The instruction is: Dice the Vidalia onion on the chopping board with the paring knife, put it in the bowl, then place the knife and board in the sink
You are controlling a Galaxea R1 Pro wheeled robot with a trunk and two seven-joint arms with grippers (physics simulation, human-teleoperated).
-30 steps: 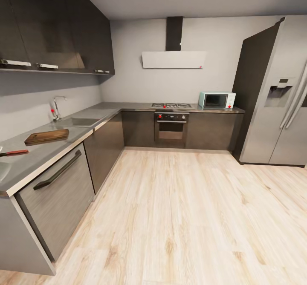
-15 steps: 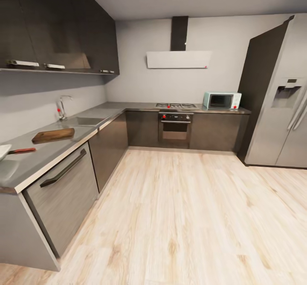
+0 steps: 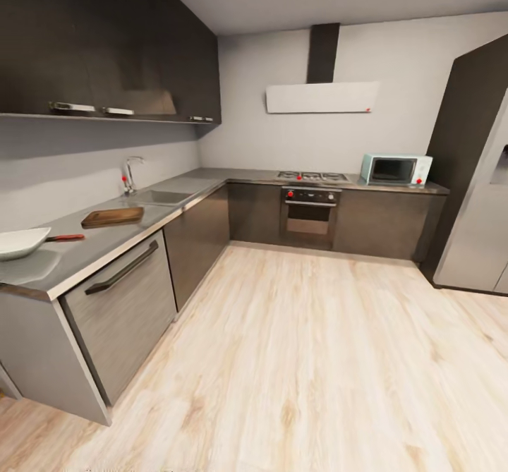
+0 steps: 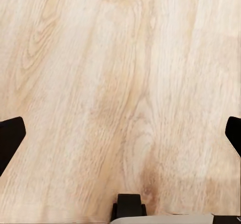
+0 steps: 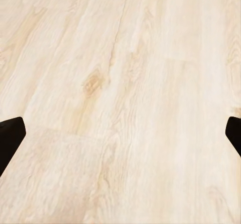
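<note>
Along the left wall runs the grey countertop [image 3: 106, 243]. The sink [image 3: 164, 196] is set into it, with a chrome tap [image 3: 130, 173] behind. The onion is hidden from here. In front of the sink lies the dark brown chopping board [image 3: 113, 216]. The red-handled paring knife [image 3: 65, 238] rests beside the white bowl [image 3: 21, 243] at the near end. My left gripper [image 4: 120, 133] is open over bare wood floor, its dark fingertips [image 4: 10, 138] far apart. My right gripper [image 5: 120, 138] is also open above the floor, fingertips [image 5: 10, 136] at the frame sides.
A dishwasher front with a long handle [image 3: 121, 278] sits under the counter. An oven [image 3: 308, 214] and hob stand at the far wall, a microwave [image 3: 395, 170] to the right, and a tall fridge [image 3: 476, 197] at the right edge. Light wood floor [image 3: 303, 345] spreads in between.
The head view has swung left: the counter, board and knife shifted right in the picture, the bowl came further into view, and the fridge slid toward the right edge.
</note>
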